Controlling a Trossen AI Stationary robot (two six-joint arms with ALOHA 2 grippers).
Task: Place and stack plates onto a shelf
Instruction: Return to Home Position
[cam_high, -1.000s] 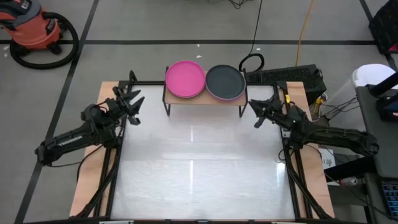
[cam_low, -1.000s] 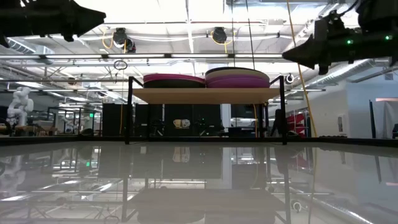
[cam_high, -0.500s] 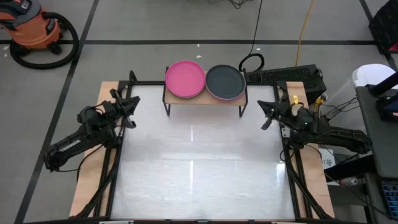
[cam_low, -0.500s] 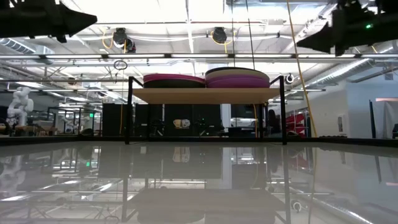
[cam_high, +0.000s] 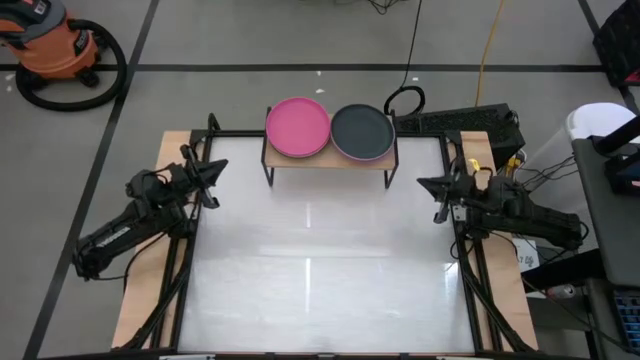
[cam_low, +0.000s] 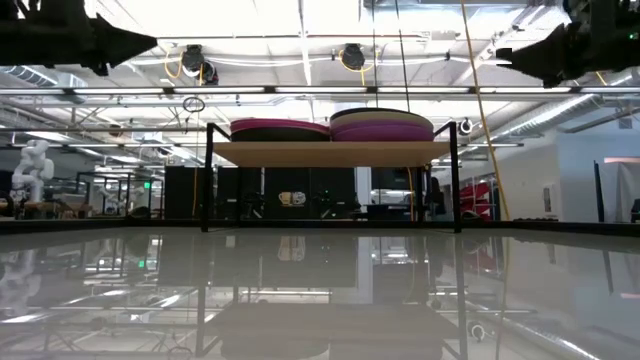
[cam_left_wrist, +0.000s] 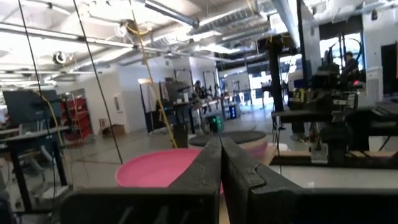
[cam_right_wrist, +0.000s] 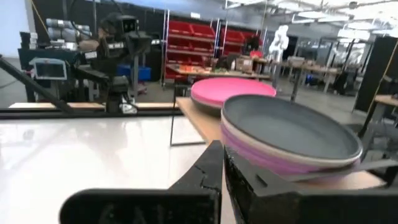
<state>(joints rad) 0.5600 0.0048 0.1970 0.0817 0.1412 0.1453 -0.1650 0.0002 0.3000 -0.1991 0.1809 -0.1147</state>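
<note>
Closed and empty, left gripper (cam_high: 213, 168) and right gripper (cam_high: 425, 184) either side of a loaded shelf (cam_high: 330, 160).
Fingers (cam_left_wrist: 205, 168) pressed together on nothing, at the left and right edges of the table (cam_high: 320, 260), apart from the shelf. On its light wooden top, at the far edge, two side-by-side stacks, round and matte: hot pink plate (cam_high: 297, 127) topmost left, dark grey plate (cam_high: 362, 130) over a purple plate (cam_low: 380, 132) right.

1 shelf (cam_low: 330, 153), 2 plate stacks (cam_high: 298, 127) (cam_high: 362, 132), 2 grippers (cam_high: 213, 167) (cam_high: 427, 184).
</note>
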